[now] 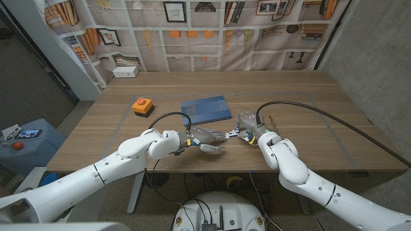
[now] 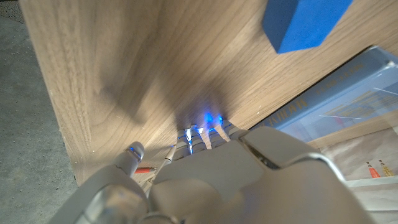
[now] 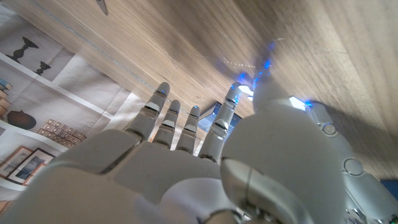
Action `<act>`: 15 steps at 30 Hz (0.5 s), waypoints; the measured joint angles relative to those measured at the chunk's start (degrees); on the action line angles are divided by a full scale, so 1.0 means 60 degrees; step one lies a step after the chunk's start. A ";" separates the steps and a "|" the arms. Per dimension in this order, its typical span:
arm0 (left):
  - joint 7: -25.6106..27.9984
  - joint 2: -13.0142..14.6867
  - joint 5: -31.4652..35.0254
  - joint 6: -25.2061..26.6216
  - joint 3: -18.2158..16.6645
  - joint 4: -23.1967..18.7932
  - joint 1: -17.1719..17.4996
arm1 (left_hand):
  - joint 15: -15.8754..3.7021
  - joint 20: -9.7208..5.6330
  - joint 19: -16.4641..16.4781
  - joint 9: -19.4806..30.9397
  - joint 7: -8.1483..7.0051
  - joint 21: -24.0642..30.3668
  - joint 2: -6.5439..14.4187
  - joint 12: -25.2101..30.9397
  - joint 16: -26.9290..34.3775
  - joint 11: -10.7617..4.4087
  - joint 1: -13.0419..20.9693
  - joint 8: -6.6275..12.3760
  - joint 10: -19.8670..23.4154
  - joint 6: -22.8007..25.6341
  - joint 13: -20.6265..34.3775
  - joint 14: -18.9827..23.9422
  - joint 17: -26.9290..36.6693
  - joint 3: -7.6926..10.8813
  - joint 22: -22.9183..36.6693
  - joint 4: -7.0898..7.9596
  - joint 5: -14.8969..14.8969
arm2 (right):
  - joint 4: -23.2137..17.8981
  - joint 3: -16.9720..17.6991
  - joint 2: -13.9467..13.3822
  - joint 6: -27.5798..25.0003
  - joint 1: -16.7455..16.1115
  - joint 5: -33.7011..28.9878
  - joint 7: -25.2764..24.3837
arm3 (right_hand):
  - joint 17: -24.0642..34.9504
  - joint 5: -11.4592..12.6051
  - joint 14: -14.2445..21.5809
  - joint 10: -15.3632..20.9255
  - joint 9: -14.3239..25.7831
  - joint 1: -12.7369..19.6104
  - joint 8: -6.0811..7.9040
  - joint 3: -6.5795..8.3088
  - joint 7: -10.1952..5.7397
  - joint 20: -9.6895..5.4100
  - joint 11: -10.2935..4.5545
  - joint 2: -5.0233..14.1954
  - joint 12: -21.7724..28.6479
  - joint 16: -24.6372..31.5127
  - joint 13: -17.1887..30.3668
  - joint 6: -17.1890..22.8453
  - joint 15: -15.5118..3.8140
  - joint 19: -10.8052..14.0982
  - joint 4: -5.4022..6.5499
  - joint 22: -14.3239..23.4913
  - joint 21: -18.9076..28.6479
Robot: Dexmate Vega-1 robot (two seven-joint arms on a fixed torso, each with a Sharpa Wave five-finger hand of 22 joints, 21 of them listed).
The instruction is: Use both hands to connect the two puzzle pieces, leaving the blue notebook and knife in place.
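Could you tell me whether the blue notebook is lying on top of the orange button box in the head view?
No, the blue notebook lies flat on the table, apart from the orange button box to its left.

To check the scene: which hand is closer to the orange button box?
Left. The left hand lies toward the robot from the blue notebook, fairly near the orange button box. The right hand is farther, beyond the notebook's other side.

Orange button box (image 1: 142, 106) on my wooden bench (image 1: 308, 102) far left of me, white outlet box (image 1: 126, 72) at the back edge, printed bookshelf backdrop (image 1: 212, 29) behind
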 measured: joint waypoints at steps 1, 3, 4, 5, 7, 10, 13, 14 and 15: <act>0.0002 -0.0003 0.0000 -0.0003 0.0002 0.0006 -0.0004 | 0.0000 0.0000 0.0000 0.0000 0.0000 0.0000 0.0000 0.0000 0.0000 -0.0007 0.0000 0.0000 0.0008 0.0000 0.0000 0.0000 0.0000 0.0000 0.0000 0.0000 0.0000 | 0.0000 0.0000 0.0000 0.0001 0.0000 0.0000 0.0000 | 0.0000 0.0000 0.0000 0.0000 0.0000 0.0000 0.0000 0.0000 0.0000 0.0000 0.0000 0.0000 0.0000 0.0000 0.0000 0.0000 0.0000 0.0000 0.0000 0.0000 0.0000; 0.0011 -0.0009 0.0000 -0.0017 0.0004 0.0016 -0.0011 | 0.0000 0.0000 0.0000 0.0004 0.0000 0.0000 0.0000 -0.0020 0.0000 -0.0015 0.0000 0.0000 0.0088 0.0000 0.0001 0.0000 0.0000 0.0000 0.0001 0.0000 0.0000 | 0.0026 -0.0009 0.0002 0.0023 0.0013 -0.0004 0.0003 | 0.0000 0.0000 0.0000 0.0000 0.0001 0.0001 -0.0001 0.0000 0.0000 0.0000 0.0000 0.0001 0.0000 0.0000 0.0000 0.0000 0.0000 0.0000 0.0000 0.0000 0.0000; 0.0013 -0.0012 0.0000 -0.0023 0.0005 0.0024 -0.0017 | 0.0000 0.0000 0.0000 0.0005 0.0000 0.0000 0.0000 -0.0026 0.0000 0.0000 0.0000 0.0000 0.0104 0.0000 0.0001 0.0000 0.0000 0.0000 -0.0001 0.0000 0.0000 | 0.0030 -0.0012 0.0002 0.0030 0.0016 -0.0006 0.0004 | 0.0000 0.0000 0.0000 0.0000 0.0001 0.0001 -0.0002 0.0000 0.0000 0.0000 0.0000 0.0001 0.0000 0.0000 0.0000 -0.0001 0.0000 0.0000 0.0000 0.0000 0.0000; 0.0017 -0.0014 -0.0002 -0.0034 0.0007 0.0031 -0.0021 | 0.0000 0.0001 0.0000 0.0006 0.0000 0.0000 0.0000 -0.0025 0.0000 0.0000 0.0000 0.0000 0.0104 0.0000 0.0001 0.0000 0.0000 0.0000 -0.0004 0.0000 0.0000 | 0.0035 -0.0015 0.0003 0.0036 0.0018 -0.0007 0.0004 | 0.0000 0.0000 0.0000 0.0000 0.0001 0.0002 -0.0002 0.0000 0.0001 0.0000 0.0000 0.0002 0.0000 0.0000 0.0000 -0.0001 0.0000 0.0000 0.0000 0.0000 0.0000; 0.0020 -0.0017 -0.0011 -0.0054 0.0009 0.0050 -0.0031 | 0.0000 0.0000 0.0000 0.0006 0.0000 0.0000 0.0000 -0.0013 0.0000 0.0000 0.0000 0.0000 0.0104 0.0000 0.0002 0.0000 0.0000 0.0016 -0.0007 0.0016 0.0000 | 0.0038 -0.0016 0.0002 0.0047 0.0020 -0.0008 0.0004 | 0.0000 0.0000 0.0000 0.0000 0.0001 0.0039 -0.0003 0.0000 0.0001 0.0000 0.0000 0.0039 0.0000 0.0000 0.0000 -0.0002 0.0000 -0.0001 0.0001 0.0000 0.0000; 0.0022 -0.0018 -0.0024 -0.0071 0.0010 0.0073 -0.0046 | 0.0000 0.0000 0.0000 0.0008 0.0000 0.0000 0.0000 0.0015 0.0000 0.0000 0.0000 0.0001 0.0104 0.0000 0.0003 0.0000 0.0001 0.0039 -0.0007 0.0040 0.0000 | 0.0062 -0.0023 0.0003 0.0076 0.0032 -0.0010 0.0001 | 0.0000 0.0002 0.0000 -0.0001 0.0001 0.0039 -0.0004 0.0000 0.0006 0.0000 0.0000 0.0039 0.0000 0.0000 0.0000 -0.0006 0.0000 0.0000 0.0001 0.0000 0.0000; 0.0024 -0.0020 -0.0037 -0.0086 0.0010 0.0088 -0.0053 | 0.0000 0.0000 0.0000 0.0009 0.0000 0.0000 0.0000 0.0016 0.0000 -0.0001 0.0000 0.0001 0.0103 0.0000 0.0004 0.0000 0.0000 0.0039 -0.0007 0.0039 0.0000 | 0.0071 -0.0024 0.0000 0.0100 0.0035 -0.0011 -0.0005 | -0.0001 0.0003 0.0000 0.0000 0.0001 0.0039 -0.0005 0.0000 0.0018 0.0000 0.0000 0.0040 0.0000 0.0000 0.0000 -0.0018 0.0000 -0.0001 0.0001 0.0000 0.0000; 0.0024 -0.0020 -0.0037 -0.0086 0.0011 0.0092 -0.0056 | 0.0000 0.0000 0.0000 0.0010 0.0000 0.0000 0.0000 0.0016 0.0000 -0.0001 0.0000 0.0001 0.0103 0.0000 0.0004 0.0000 0.0000 0.0039 -0.0007 0.0039 0.0000 | 0.0074 -0.0024 -0.0001 0.0111 0.0036 -0.0009 -0.0010 | -0.0001 0.0003 0.0000 -0.0001 0.0002 0.0039 -0.0007 0.0000 0.0018 0.0000 0.0000 0.0040 0.0000 0.0000 0.0000 -0.0018 0.0000 -0.0001 0.0001 0.0000 0.0000; 0.0024 -0.0020 -0.0042 -0.0086 0.0010 0.0093 -0.0057 | 0.0000 0.0000 0.0000 0.0010 0.0000 0.0001 0.0000 0.0016 0.0000 -0.0001 0.0000 0.0001 0.0103 0.0000 0.0004 0.0000 0.0000 0.0039 -0.0007 0.0039 0.0000 | 0.0078 -0.0024 -0.0005 0.0121 0.0036 0.0001 -0.0016 | -0.0001 0.0004 0.0000 -0.0001 0.0002 0.0040 -0.0008 0.0000 0.0018 0.0000 0.0000 0.0041 0.0000 0.0000 -0.0001 -0.0018 0.0000 -0.0001 0.0001 0.0000 0.0000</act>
